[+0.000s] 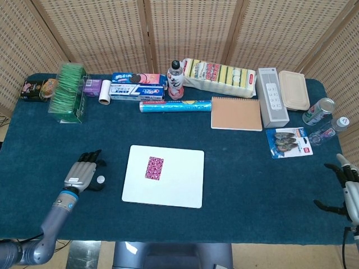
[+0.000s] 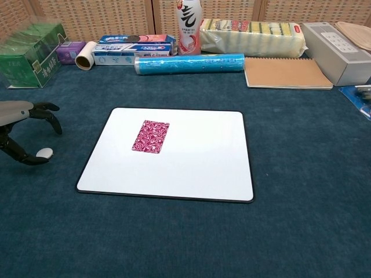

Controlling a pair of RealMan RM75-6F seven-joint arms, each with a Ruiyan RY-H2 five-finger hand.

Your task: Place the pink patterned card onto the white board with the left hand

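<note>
The pink patterned card [image 1: 154,167] [image 2: 151,136] lies flat on the left part of the white board [image 1: 174,188] [image 2: 191,168], with nothing touching it. My left hand [image 1: 83,172] [image 2: 23,119] hovers over the blue cloth to the left of the board, apart from it, fingers spread and holding nothing. A small white round object [image 1: 100,180] [image 2: 44,153] lies on the cloth just beside its thumb. My right hand [image 1: 348,188] is at the table's far right edge, open and holding nothing.
Along the back stand a green box [image 1: 68,92], a tape roll [image 1: 104,92], toothpaste boxes [image 1: 137,89], a bottle [image 1: 175,80], a blue roll [image 1: 175,106], sponges [image 1: 220,75], a notebook [image 1: 236,113], a grey device [image 1: 271,96], a lunch box [image 1: 294,89] and cans [image 1: 318,111].
</note>
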